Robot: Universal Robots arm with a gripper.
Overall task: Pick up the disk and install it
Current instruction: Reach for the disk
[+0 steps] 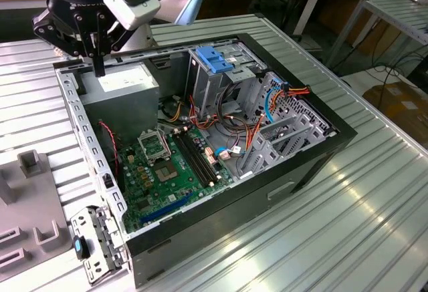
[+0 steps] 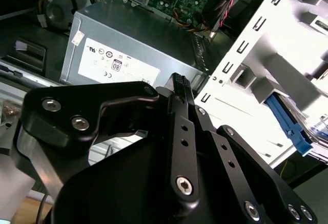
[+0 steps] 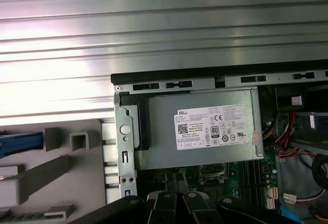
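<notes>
At the exterior view's left, a grey fixture (image 1: 27,198) lies on the ribbed metal surface (image 1: 348,225) beside the open computer case (image 1: 314,152). Of the disk (image 3: 18,142), both wrist views catch little more than a bright blue side rail (image 2: 287,122). It rests on that fixture just outside the case's slotted rear panel, apart from the tool. The tool (image 1: 99,70) hangs over the grey power supply (image 1: 124,81) in the case's corner, its fingers (image 2: 179,88) pressed together with nothing between them. Further right, the green motherboard (image 1: 160,172) lies flat on the case floor. Beyond it stands the metal drive cage (image 1: 221,88), with a blue latch plate (image 1: 214,58) on top and bundled cables (image 1: 267,105) alongside.
</notes>
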